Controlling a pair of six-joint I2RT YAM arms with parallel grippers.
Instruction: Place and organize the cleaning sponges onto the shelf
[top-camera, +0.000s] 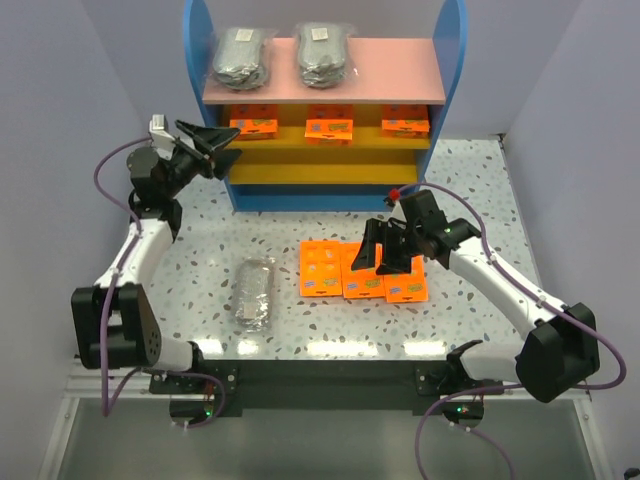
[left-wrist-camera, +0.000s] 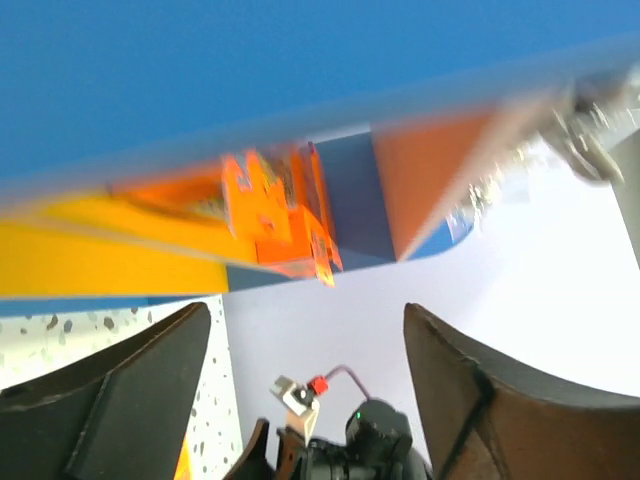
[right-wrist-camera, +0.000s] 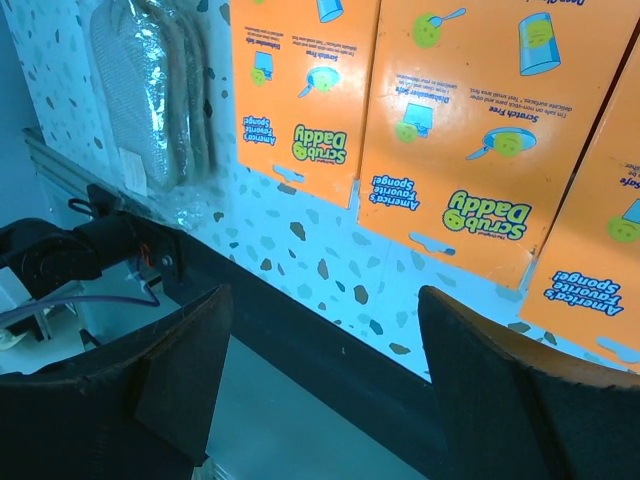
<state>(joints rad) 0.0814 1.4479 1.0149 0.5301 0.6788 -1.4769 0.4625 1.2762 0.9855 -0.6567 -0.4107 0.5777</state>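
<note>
Poised at five o'clock with right gripper (top-camera: 380, 262) spread wide over orange packets (top-camera: 325, 270) for pickup, left gripper (top-camera: 226, 148) open, empty at ten o'clock beside shelf (top-camera: 195, 40).

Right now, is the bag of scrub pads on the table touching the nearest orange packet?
Apart: the top view shows bare table between bag and packet.

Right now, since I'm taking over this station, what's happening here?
Two arms are stocking the shelf with sponges. Two bags of scrub pads lie on its pink top, three orange packets on a yellow board. The left pincer is open and empty by the shelf; the right pincer hangs open over three more packets on the table, beside one last bag.
</note>
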